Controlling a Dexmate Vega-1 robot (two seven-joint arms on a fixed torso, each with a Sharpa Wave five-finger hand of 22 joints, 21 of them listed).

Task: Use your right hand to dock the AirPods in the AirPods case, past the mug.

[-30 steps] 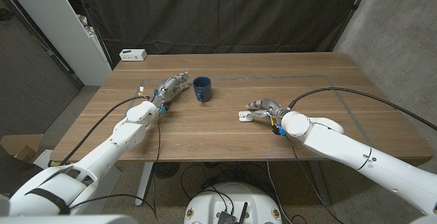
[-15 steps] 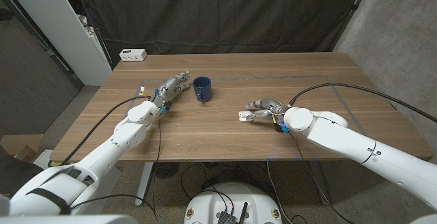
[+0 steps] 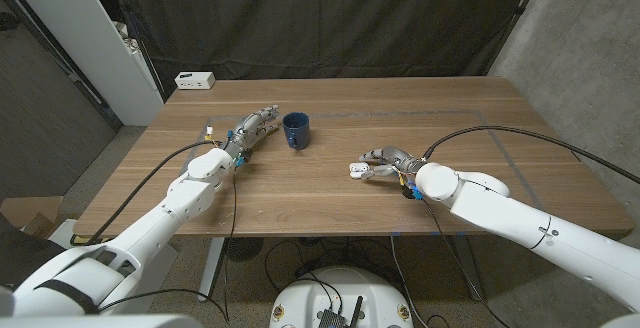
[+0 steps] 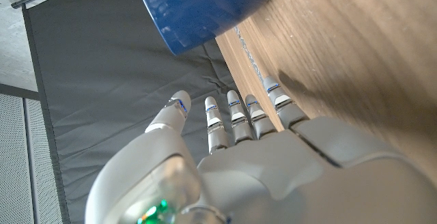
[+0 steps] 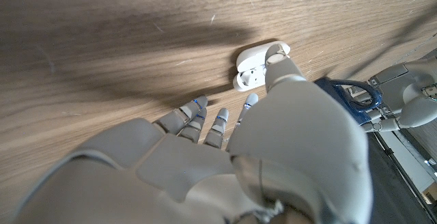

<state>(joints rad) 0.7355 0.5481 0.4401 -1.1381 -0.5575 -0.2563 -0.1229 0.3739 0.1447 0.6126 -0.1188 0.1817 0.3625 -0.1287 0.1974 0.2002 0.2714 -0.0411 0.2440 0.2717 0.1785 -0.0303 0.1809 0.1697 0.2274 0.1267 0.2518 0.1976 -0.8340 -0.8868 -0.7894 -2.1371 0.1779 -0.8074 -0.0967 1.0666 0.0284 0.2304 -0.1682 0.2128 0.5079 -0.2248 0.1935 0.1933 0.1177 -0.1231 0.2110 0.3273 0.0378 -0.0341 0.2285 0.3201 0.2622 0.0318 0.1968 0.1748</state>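
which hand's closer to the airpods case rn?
Right. The right hand is at the AirPods case, a finger touching its open lid. The left hand is across the table, beside the blue mug, well away from the case.

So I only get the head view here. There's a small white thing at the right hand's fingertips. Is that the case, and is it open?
Observer: Yes. The right wrist view shows the AirPods case with its lid flipped open.
Operator: Is the hand actually holding it?
Observer: The right hand's thumb tip is against the lid. I cannot tell whether it is gripping.
Operator: And is the other hand touching that blue mug?
Observer: No. The left wrist view shows the left hand's fingers stretched out and holding nothing. There is a gap between them and the mug.
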